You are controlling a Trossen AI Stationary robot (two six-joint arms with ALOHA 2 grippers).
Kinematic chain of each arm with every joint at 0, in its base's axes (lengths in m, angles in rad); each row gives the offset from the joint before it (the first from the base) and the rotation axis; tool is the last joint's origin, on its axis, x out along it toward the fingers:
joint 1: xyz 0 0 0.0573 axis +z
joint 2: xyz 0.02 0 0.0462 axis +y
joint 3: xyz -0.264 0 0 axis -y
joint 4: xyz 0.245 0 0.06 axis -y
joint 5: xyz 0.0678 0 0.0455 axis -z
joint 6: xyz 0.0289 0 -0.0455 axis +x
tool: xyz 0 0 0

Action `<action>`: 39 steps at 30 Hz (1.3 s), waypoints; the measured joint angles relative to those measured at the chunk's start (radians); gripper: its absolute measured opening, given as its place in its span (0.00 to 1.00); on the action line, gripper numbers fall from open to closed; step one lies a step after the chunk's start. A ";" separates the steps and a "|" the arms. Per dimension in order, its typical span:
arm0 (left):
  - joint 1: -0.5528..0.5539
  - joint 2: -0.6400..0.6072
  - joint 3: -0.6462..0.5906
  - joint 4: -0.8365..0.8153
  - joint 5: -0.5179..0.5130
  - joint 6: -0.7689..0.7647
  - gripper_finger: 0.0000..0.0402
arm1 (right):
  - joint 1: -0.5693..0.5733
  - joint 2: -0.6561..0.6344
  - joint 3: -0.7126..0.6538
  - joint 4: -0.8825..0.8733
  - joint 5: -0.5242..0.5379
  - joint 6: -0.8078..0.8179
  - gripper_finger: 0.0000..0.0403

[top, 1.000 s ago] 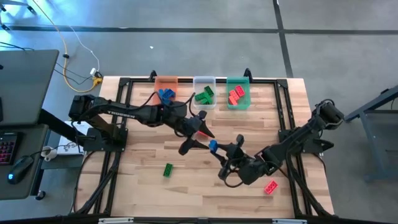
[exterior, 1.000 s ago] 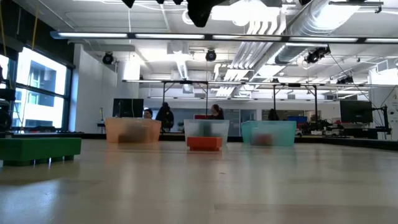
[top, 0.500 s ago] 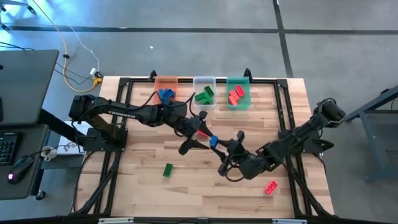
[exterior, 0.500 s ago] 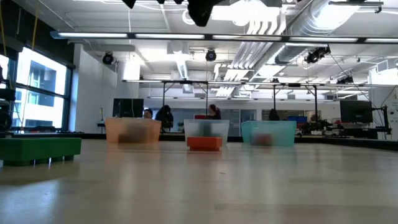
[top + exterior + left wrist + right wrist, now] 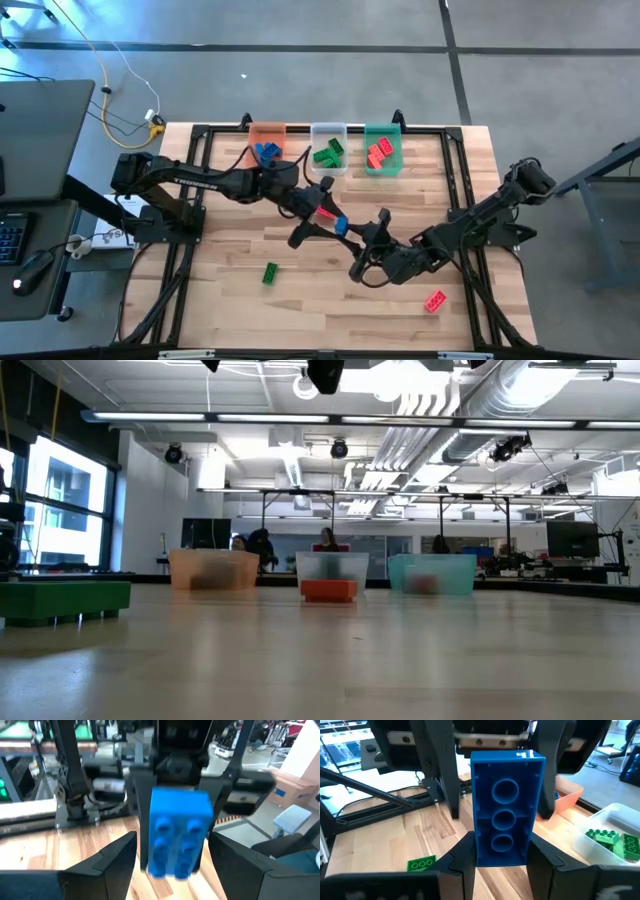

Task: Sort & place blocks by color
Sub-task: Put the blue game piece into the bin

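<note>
Fingers of the right gripper (image 5: 352,232) pinch a blue block (image 5: 506,822) above mid-table, while the left gripper (image 5: 322,214) waits with fingers spread wide on either side of it. For a clean handover, the left should close squarely on the block's free end before the right releases.

Legible text: the maker's name, "TROSSEN", in white on the left arm
</note>
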 joint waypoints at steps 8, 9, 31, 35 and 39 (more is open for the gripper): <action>0.000 0.000 0.000 0.061 0.001 0.000 0.58 | -0.027 0.000 0.000 0.017 -0.038 -0.026 0.27; 0.000 0.000 0.000 0.061 0.001 0.000 0.58 | -0.031 0.001 0.000 0.023 -0.039 -0.029 0.27; 0.001 -0.002 0.003 0.027 0.002 0.027 0.28 | -0.050 0.002 0.000 0.027 -0.078 -0.022 0.39; 0.011 -0.007 0.003 -0.042 0.001 0.027 0.28 | -0.065 0.002 0.000 0.028 -0.073 -0.013 0.55; 0.032 -0.038 0.003 -0.133 -0.012 0.046 0.28 | -0.076 0.002 0.000 0.026 -0.082 -0.007 0.63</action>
